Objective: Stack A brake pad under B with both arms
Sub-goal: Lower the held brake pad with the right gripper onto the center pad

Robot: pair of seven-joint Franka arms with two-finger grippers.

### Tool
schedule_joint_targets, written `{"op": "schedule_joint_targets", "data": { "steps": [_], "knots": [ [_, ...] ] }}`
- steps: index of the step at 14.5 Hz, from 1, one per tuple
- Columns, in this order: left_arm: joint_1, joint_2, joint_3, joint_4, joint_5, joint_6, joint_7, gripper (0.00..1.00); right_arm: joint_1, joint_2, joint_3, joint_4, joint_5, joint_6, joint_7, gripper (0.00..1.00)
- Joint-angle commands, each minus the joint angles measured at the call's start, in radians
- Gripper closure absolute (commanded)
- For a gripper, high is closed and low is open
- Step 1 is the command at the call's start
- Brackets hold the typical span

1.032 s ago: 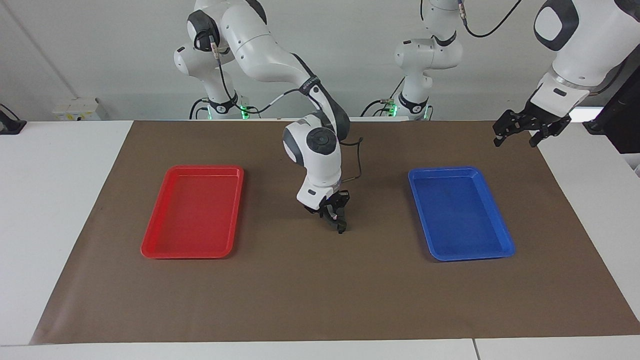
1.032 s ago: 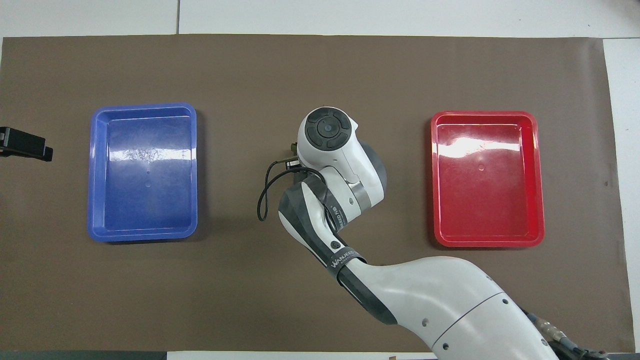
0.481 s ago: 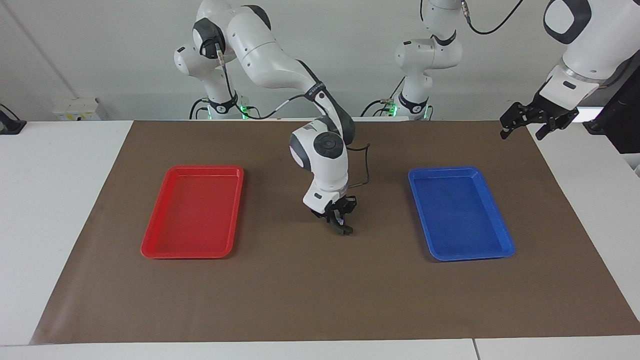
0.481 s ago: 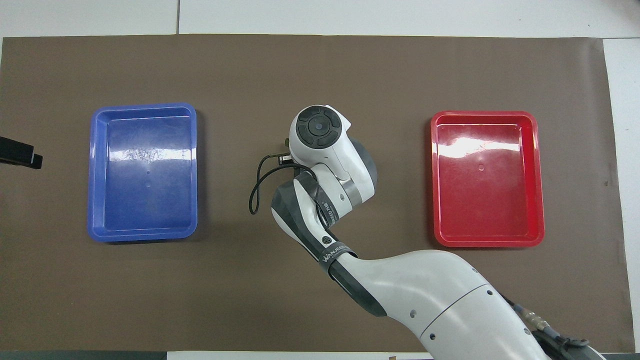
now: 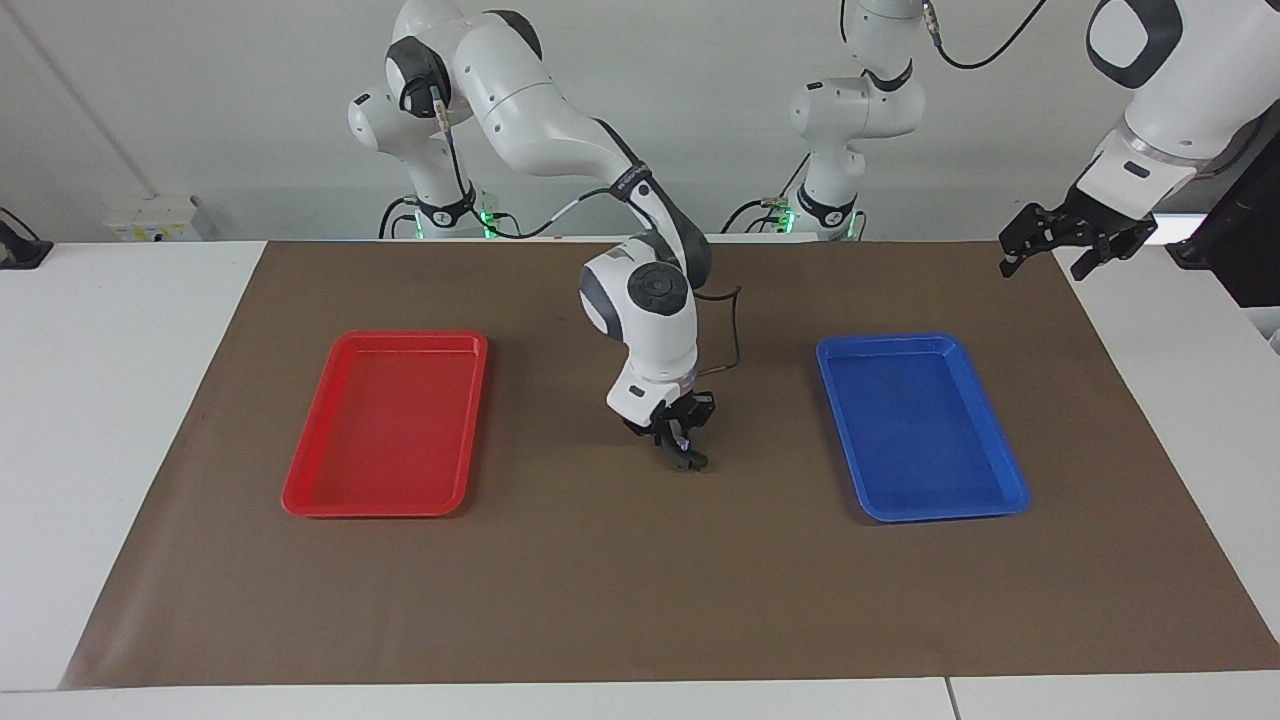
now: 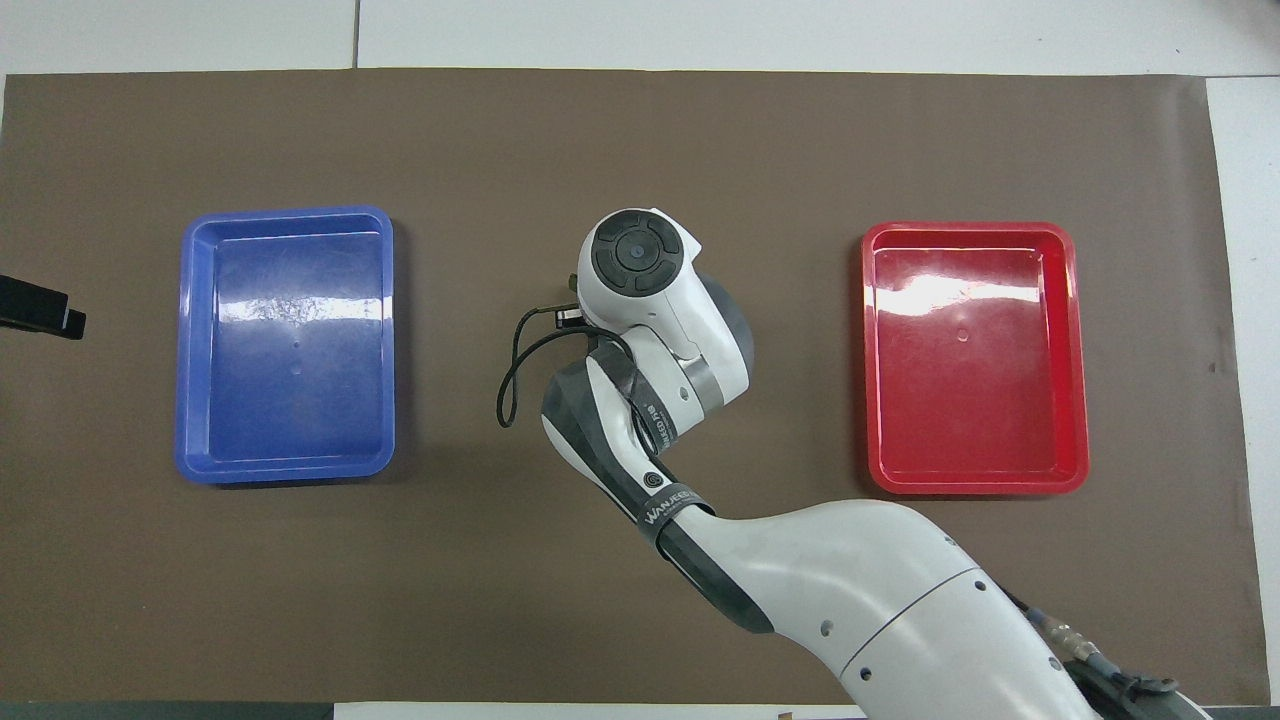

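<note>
No brake pad shows. The shiny red plastic tray [image 5: 385, 425] and blue plastic tray [image 5: 920, 428] lie bare. The right gripper [image 5: 685, 455], jaws unreadable, sits at the mat's twelve-to-six centreline; the left gripper [image 5: 1060, 248], jaws spread, waits.

Facing camera looks from across the table; overhead looks steeply down.
</note>
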Motion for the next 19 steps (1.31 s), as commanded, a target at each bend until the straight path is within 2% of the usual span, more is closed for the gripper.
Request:
{"op": "schedule_joint_targets", "data": {
  "steps": [1,6,7,8,9,10,14,19],
  "knots": [
    [0.008,-0.015,-0.009,-0.005,-0.007,-0.008,0.011,0.01,0.002,0.005,0.001,0.01,0.002,-0.003,0.039,1.0],
    [0.013,-0.015,-0.009,-0.007,-0.007,-0.008,0.007,0.01,0.003,0.001,0.001,-0.013,0.002,-0.001,0.041,0.99],
    [0.013,-0.015,-0.009,-0.007,-0.007,-0.008,0.007,0.01,0.003,0.001,0.001,-0.015,0.001,-0.001,0.041,0.94],
    [0.013,-0.015,-0.009,-0.007,-0.007,-0.008,0.007,0.01,0.002,0.002,0.001,-0.021,0.001,0.003,0.041,0.67],
    [0.013,-0.015,-0.009,-0.007,-0.007,-0.008,0.007,0.01,0.003,0.001,-0.001,-0.03,0.001,0.012,0.044,0.18],
    [0.013,-0.015,-0.009,-0.007,-0.007,-0.008,0.007,0.01,0.006,-0.001,0.001,-0.035,0.001,0.023,0.052,0.01],
    [0.013,-0.015,-0.009,-0.007,-0.007,-0.008,0.007,0.01,0.006,-0.016,-0.005,-0.027,-0.001,0.003,0.055,0.01],
    [0.013,-0.015,-0.009,-0.007,-0.007,-0.008,0.007,0.01,-0.046,-0.14,-0.056,-0.036,-0.076,-0.06,0.063,0.01]
  ]
}}
